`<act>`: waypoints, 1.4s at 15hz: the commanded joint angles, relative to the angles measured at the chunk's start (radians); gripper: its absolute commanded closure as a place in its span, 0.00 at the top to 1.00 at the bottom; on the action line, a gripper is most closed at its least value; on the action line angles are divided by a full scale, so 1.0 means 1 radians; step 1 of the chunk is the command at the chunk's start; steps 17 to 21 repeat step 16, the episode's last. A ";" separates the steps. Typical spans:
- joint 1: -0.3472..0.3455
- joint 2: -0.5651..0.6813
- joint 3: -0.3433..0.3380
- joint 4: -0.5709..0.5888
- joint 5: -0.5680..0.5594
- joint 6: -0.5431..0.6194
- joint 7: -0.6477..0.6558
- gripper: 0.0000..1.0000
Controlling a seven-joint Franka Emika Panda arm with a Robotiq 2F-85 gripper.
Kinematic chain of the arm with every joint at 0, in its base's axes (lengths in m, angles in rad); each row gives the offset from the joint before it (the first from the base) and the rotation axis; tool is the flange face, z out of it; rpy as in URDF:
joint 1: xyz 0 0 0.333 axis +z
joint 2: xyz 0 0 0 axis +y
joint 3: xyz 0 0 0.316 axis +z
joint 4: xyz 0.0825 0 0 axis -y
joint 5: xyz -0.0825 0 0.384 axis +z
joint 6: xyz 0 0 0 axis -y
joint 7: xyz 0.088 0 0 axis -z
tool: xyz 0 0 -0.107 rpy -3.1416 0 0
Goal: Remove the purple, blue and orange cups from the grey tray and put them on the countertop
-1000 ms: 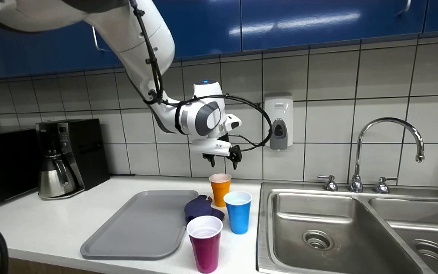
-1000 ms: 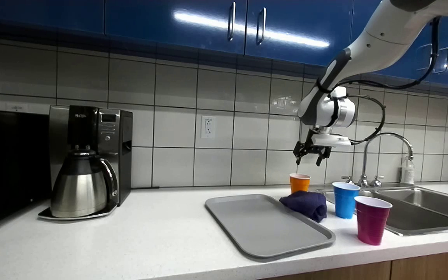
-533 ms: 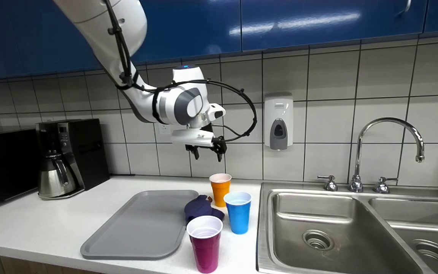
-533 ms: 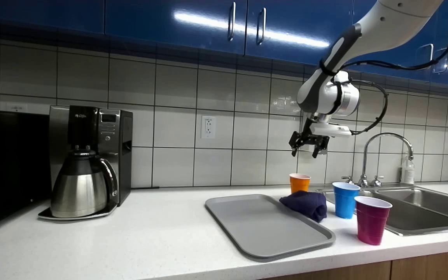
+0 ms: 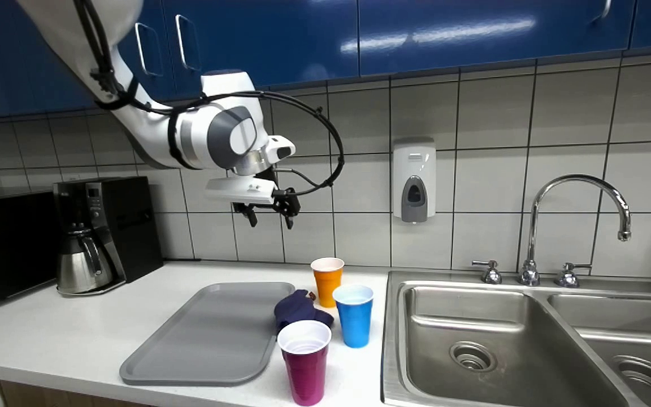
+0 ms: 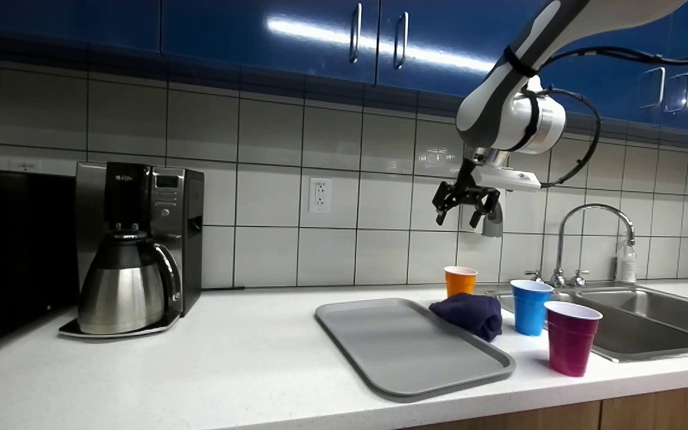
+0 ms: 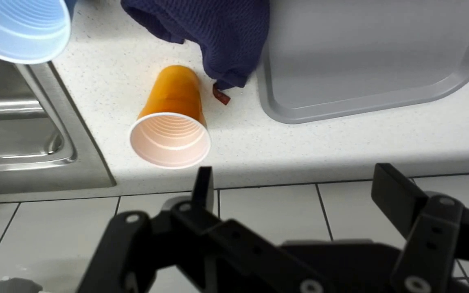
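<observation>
Closest to us in an exterior view, at the bottom centre of the frame, we see the purple cup [image 5: 306,367] standing upright on the white countertop [image 5: 65,333]. Beside it, toward the lower left, the grey tray [image 5: 207,339] lies flat on the countertop. A little deeper, right of centre, we find the blue cup [image 5: 354,316] upright near the rim of the sink [image 5: 392,333], which fills the lower right. Left of the blue cup, a dark blue cloth [image 5: 294,310] lies crumpled at the tray's edge; whether it laps over that edge we cannot tell. Beyond the cloth stands the orange cup [image 5: 328,282], also upright, so all three cups are on the countertop, off the tray.

Above the back of the countertop, slightly left of the frame's centre, hangs the gripper [image 5: 271,223], higher than the orange cup and well apart from it. In the wrist view we see its fingers [image 7: 395,193] spread wide along the lower part, with the orange cup's pale mouth left of centre.

Farther back, we make out the coffee maker [image 6: 135,242] at the left of an exterior view, the blue cabinets [image 5: 472,34] across the top of both exterior views, then the soap dispenser [image 5: 414,181] and, behind it, the tiled wall [image 5: 489,181].
</observation>
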 commanded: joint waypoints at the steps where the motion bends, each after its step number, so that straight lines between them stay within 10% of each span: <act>1: 0.011 -0.145 0.032 -0.110 -0.064 -0.026 0.082 1.00; 8: 0.024 -0.322 0.105 -0.218 -0.102 -0.085 0.167 1.00; 21: 0.034 -0.292 0.089 -0.204 -0.083 -0.063 0.135 1.00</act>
